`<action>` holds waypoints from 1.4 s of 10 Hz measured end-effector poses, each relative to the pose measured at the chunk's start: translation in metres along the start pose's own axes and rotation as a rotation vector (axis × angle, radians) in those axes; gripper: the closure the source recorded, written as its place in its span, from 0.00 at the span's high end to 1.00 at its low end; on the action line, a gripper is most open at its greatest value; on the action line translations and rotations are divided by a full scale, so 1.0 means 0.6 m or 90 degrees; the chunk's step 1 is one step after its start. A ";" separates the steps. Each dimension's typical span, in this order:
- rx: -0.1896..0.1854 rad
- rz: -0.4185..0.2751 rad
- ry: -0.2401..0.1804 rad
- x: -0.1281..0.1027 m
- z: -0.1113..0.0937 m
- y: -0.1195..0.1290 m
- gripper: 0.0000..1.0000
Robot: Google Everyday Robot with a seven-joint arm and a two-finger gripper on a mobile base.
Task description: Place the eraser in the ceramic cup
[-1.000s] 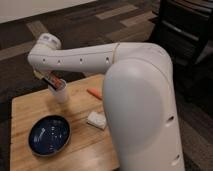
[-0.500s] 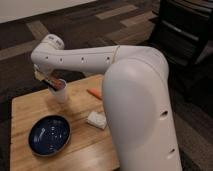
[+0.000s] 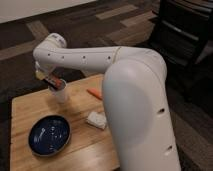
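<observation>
My hand (image 3: 50, 80) has stayed at about the same height since a moment ago and now sits right over the ceramic cup (image 3: 61, 93) on the worktop (image 3: 75, 115), closed on the eraser (image 3: 52, 81). The eraser is just above the rim, so I judge release is next.

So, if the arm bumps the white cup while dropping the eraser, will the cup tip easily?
Probably somewhat: the ceramic cup looks small and upright on the table. The gripper, holding the eraser, sits at its rim. Ceramic would likely chip if it fell.
</observation>
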 end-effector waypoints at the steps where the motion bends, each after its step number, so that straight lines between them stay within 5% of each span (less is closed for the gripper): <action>1: -0.005 -0.001 0.002 0.002 0.003 -0.002 0.00; 6: -0.025 -0.004 0.014 0.005 0.016 0.003 0.05; 8: -0.025 -0.004 0.014 0.006 0.016 0.002 0.24; 12: -0.025 -0.004 0.015 0.007 0.018 0.003 0.78; 14: -0.025 -0.004 0.015 0.007 0.018 0.003 0.80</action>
